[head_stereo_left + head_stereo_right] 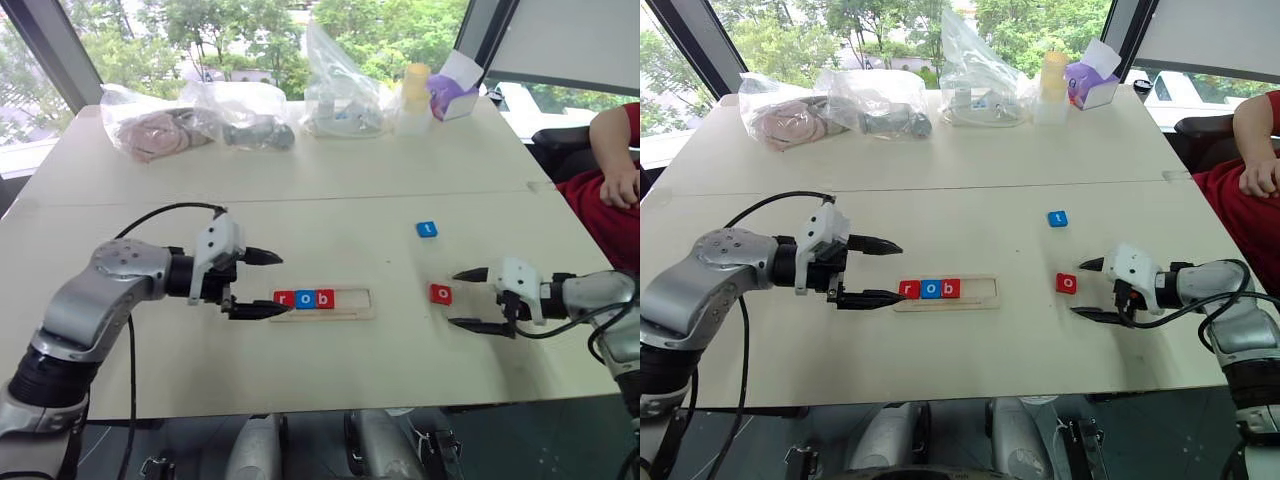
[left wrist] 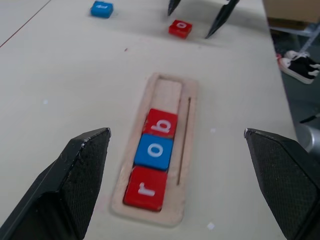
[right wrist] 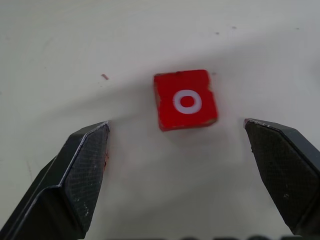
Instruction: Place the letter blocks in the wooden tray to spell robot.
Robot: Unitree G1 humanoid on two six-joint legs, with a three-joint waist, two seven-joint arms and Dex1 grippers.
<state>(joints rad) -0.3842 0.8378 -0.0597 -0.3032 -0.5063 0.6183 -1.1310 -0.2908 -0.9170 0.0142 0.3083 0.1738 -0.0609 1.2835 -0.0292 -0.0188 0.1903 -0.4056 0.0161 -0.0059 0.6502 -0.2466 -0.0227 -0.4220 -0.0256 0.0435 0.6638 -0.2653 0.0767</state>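
Right gripper (image 1: 470,299): spread wide and holding nothing, its black fingertips either side of the red "o" block (image 3: 185,99), which lies flat on the table (image 1: 330,215), clear of both.
Left gripper (image 1: 252,283): fully open, empty, poised at the wooden tray's (image 1: 355,304) left end.
Tray: long axis runs left to right across the table; red "r" (image 2: 145,187), blue "o" (image 2: 153,151) and red "b" (image 2: 161,122) sit side by side from its left end.
Blue "t" block (image 1: 427,229): loose on the table beyond the red "o", well apart from the tray.
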